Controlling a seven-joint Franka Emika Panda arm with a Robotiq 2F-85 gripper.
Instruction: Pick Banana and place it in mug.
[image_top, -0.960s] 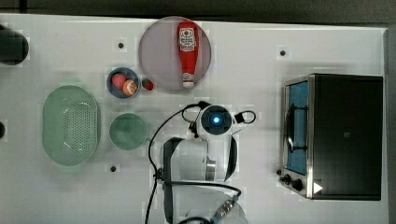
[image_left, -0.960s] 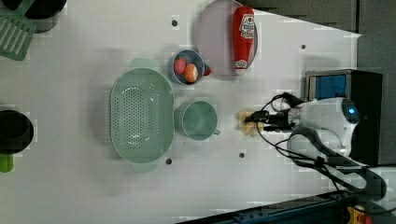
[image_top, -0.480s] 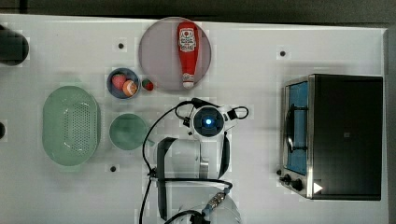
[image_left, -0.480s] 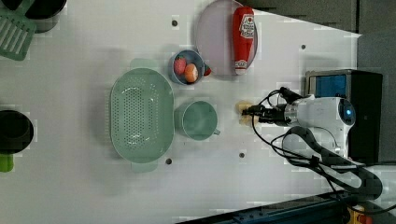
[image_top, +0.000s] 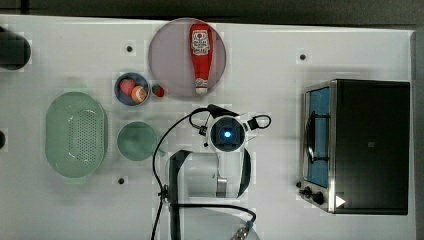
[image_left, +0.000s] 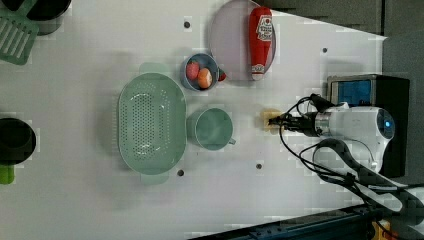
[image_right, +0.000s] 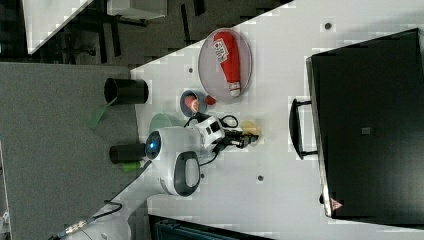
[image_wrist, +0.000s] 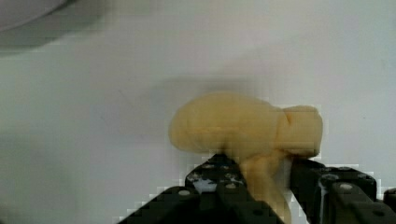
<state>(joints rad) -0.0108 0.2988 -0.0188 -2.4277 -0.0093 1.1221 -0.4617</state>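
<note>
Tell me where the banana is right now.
In the left view the banana is held just above the white table, right of the mug and below the plate, with the gripper at its right edge.

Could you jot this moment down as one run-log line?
phase: grasping | gripper: fingers around banana | banana: just above table | mug: empty

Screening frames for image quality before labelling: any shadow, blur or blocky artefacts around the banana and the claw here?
Wrist view: the banana is soft-focused with a faint shadow on the table above it, and the claw edges break into blocks. Left view: the banana is a small pale smudge beside the mug. Top view: even lighting, with blocky patches on the white table.
</note>
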